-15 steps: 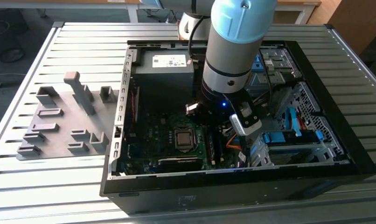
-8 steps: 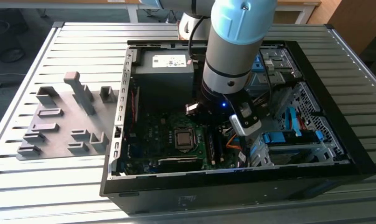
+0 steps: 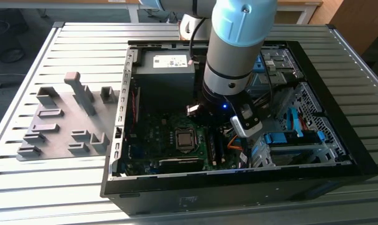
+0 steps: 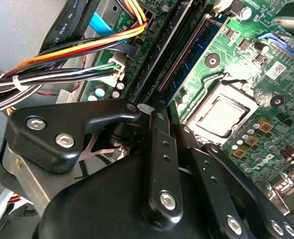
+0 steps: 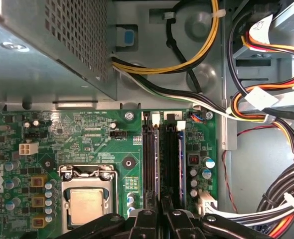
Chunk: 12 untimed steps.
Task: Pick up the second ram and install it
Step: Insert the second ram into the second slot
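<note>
In the first wrist view we see the gripper with its fingers drawn narrow over the memory slots. A dark stick, we judge the second ram, stands in the slot directly ahead of the fingertips, its long axis running straight away from them, beside the processor socket. Whether the fingers grip it, we cannot tell.

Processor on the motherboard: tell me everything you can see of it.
The processor is a square chip with a dull silver metal lid. It lies flat in its socket on the green motherboard. A shiny metal retention frame holds it around the edges, and no cooler covers it. Small round capacitors stand along one side. The black memory slots run along the other side, apart from it.
</note>
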### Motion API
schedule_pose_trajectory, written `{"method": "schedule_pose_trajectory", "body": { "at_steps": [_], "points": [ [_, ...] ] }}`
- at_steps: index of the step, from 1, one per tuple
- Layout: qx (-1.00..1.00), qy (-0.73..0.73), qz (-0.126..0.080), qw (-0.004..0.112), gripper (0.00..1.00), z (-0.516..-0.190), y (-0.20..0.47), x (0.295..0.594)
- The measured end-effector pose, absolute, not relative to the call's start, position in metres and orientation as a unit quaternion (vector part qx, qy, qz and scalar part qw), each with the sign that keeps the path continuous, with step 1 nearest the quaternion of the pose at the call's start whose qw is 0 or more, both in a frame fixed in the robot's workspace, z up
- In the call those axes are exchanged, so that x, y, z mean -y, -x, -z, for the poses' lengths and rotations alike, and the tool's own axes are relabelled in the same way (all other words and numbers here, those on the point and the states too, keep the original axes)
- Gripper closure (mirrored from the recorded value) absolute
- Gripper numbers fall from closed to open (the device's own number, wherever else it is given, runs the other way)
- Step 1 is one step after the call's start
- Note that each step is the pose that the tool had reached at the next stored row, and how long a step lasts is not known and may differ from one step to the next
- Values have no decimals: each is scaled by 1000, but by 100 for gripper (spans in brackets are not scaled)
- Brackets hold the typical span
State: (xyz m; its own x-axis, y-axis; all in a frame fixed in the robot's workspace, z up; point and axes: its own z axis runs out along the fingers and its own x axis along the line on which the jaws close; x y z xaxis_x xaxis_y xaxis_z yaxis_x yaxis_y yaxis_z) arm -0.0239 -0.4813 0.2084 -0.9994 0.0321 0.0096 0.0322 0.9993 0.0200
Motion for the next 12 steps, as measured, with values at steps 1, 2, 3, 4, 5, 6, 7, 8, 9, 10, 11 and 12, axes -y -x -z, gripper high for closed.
{"method": "schedule_pose_trajectory", "body": {
  "at_steps": [1, 2, 3, 4, 5, 6, 7, 8, 9, 10, 11, 12],
  "points": [
    [1000, 16, 10, 5, 86, -208, 24, 481],
    [1000, 16, 10, 5, 86, -207, 24, 481],
    [1000, 16, 10, 5, 86, -206, 24, 481],
    [1000, 16, 10, 5, 86, -206, 24, 481],
    [1000, 16, 10, 5, 86, -206, 24, 481],
    [1000, 16, 10, 5, 86, -206, 24, 481],
    [1000, 16, 10, 5, 86, -206, 24, 481],
    [1000, 16, 10, 5, 86, -206, 24, 481],
    [1000, 16, 10, 5, 86, -206, 24, 481],
    [1000, 16, 10, 5, 86, -206, 24, 481],
    [1000, 16, 10, 5, 86, -206, 24, 481],
    [1000, 16, 10, 5, 86, -206, 24, 481]
  ]
}}
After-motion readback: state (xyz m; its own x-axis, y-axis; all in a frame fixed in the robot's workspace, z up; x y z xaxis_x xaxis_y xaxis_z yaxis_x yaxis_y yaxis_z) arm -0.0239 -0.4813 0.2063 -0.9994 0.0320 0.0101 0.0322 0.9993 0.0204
